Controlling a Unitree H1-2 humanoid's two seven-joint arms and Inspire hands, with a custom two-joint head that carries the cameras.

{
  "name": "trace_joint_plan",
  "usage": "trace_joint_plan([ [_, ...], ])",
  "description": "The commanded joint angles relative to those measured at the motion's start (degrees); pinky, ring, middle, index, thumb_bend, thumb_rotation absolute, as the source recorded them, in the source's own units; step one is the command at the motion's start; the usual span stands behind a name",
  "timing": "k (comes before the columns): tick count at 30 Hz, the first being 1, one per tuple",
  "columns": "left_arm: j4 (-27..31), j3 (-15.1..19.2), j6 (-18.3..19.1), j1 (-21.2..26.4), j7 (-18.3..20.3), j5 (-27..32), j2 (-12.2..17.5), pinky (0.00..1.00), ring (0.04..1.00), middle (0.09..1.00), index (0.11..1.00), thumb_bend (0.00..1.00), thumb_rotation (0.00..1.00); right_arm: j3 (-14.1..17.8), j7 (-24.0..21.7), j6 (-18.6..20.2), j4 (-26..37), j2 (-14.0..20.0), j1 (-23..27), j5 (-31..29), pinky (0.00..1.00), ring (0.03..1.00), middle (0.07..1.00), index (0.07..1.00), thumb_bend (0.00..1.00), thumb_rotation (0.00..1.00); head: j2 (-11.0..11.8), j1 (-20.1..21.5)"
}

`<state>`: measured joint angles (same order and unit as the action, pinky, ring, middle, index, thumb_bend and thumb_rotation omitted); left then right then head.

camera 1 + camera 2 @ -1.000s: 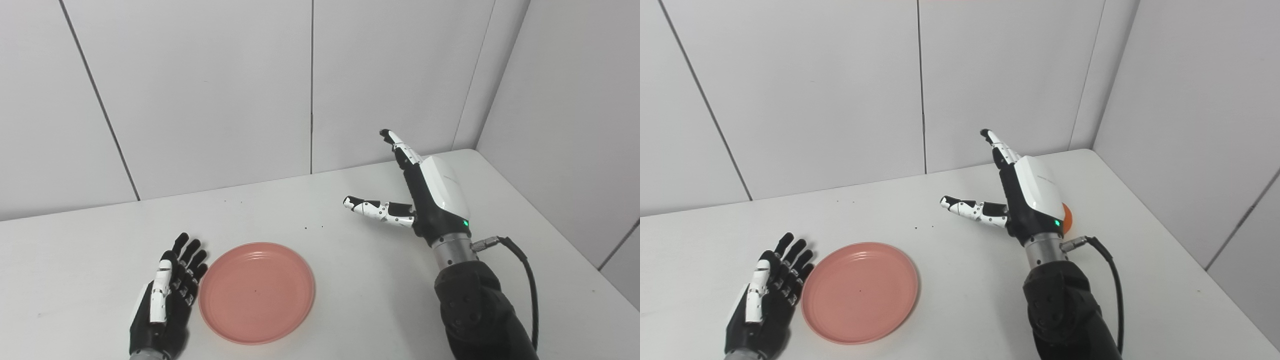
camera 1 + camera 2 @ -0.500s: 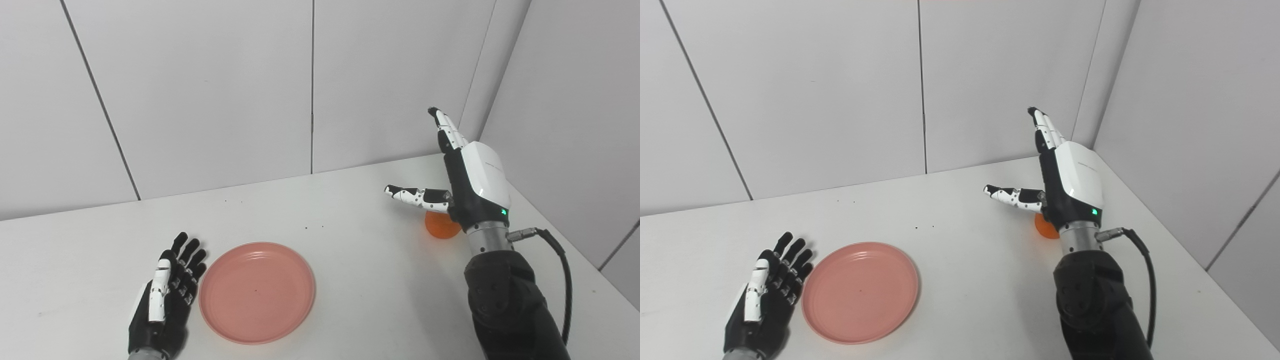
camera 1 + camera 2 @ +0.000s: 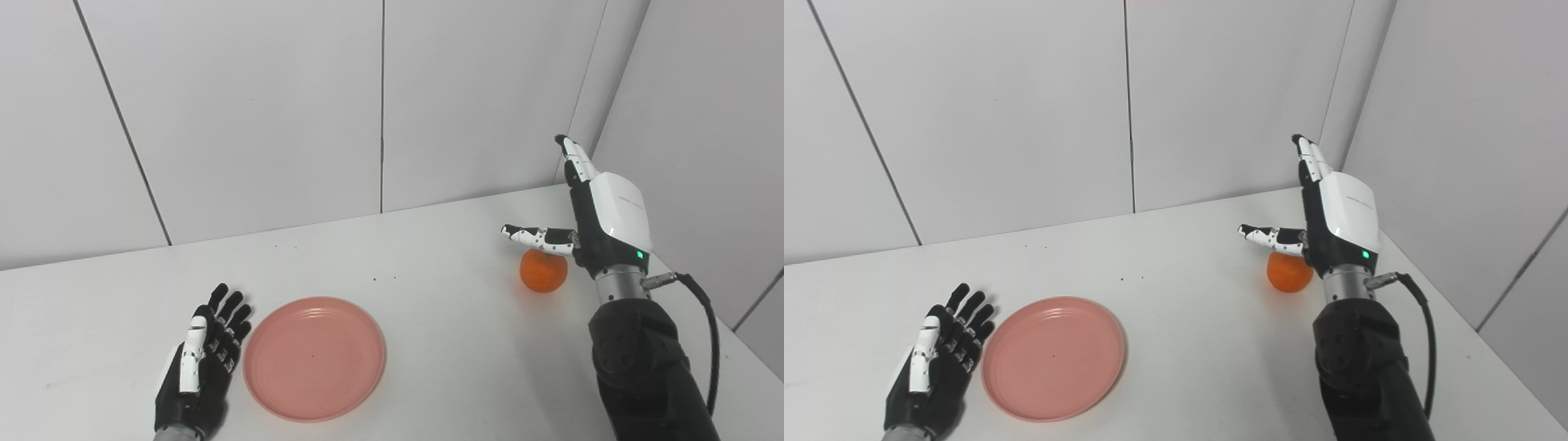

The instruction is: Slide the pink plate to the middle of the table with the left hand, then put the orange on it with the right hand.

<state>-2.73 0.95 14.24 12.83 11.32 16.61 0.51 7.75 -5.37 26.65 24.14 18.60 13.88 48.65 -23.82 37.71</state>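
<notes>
- I see the pink plate [image 3: 314,358] lying flat on the white table [image 3: 429,343], near and left of centre, with nothing on it.
- My left hand [image 3: 199,370] lies just beside the plate's left rim, palm facing the plate, fingers spread and holding nothing; whether it touches the rim I cannot tell. I read that placement as the position for pushing the plate rightward.
- The plate sits short of the middle, so I judge the slide either unfinished or stopped a little early.
- The orange [image 3: 542,271] rests on the table at the far right, well apart from the plate.
- My right hand [image 3: 597,223] hovers above and just right of the orange, raised edge-on with fingers straight and pointing up and away, thumb [image 3: 534,237] stretched left over the fruit. It grips nothing.
- I take that wide posture as a setup to come down around the fruit from above and from the right.
- The fruit is round and free to roll, so I expect the grasp to need fingers and thumb closing on opposite sides.
- The right wall stands close behind the hand, leaving little room on that side.
</notes>
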Motion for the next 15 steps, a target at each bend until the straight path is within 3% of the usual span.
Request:
trace_joint_plan([
  [1, -0.99, 0.21, 2.06, -0.46, 0.01, 0.11, 0.88, 1.0, 0.968, 0.975, 0.977, 0.3, 1.0, 0.79, 0.39, 0.11, -0.1, 1.49, 0.82, 0.86, 0.67, 0.828, 0.934, 0.962, 0.93, 0.35, -0.01, -0.07],
  [7, -0.52, 0.42, 2.99, -0.43, -0.09, 0.81, 1.12, 1.0, 0.97, 0.98, 0.981, 0.3, 1.0, 1.55, -0.19, 0.19, -3.7, 1.85, 0.53, 0.97, 0.64, 0.821, 0.933, 0.962, 0.96, 0.39, -0.22, 0.37],
  [15, -0.52, 0.56, 3.01, -0.43, 0.07, 0.96, 1.44, 1.0, 0.979, 0.985, 0.987, 0.3, 1.0, 1.86, -0.05, 0.13, -7.91, 2.51, 0.93, 0.18, 0.72, 0.865, 0.939, 0.952, 0.99, 0.42, -0.55, 0.63],
])
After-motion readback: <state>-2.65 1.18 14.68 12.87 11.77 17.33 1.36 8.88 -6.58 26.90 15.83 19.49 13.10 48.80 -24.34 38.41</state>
